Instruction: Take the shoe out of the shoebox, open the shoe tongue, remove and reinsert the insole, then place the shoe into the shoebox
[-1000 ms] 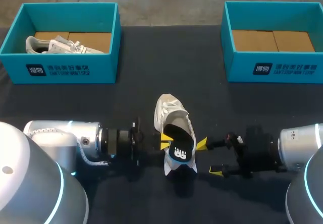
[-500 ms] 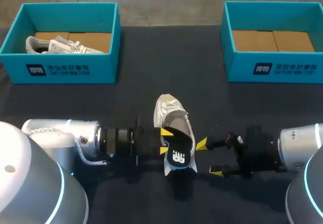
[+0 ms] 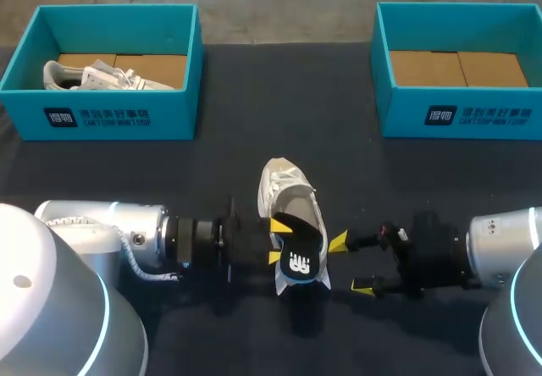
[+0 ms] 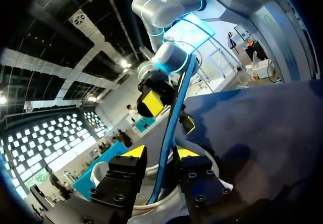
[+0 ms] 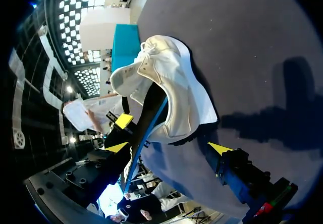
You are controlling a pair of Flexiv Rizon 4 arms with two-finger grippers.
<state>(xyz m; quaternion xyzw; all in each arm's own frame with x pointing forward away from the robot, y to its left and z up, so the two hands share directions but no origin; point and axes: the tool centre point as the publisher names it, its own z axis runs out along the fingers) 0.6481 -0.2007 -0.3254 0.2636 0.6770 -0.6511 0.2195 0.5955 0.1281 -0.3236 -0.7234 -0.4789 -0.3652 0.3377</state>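
A white shoe lies in the middle of the table, heel towards me. Its black insole with a blue edge sticks up out of the heel opening. My left gripper is open at the shoe's left side. In the left wrist view the insole runs edge-on between the fingers with a gap on each side. My right gripper stands wide open just right of the heel, touching nothing. In the right wrist view the shoe lies ahead of the gripper, with the insole slanting out of it.
A teal shoebox at the back left holds another white shoe. A second teal shoebox at the back right shows only its cardboard bottom. Dark cloth covers the table.
My left gripper has opened and let go of the insole, which has sunk a little lower into the heel. The right arm has kept still.
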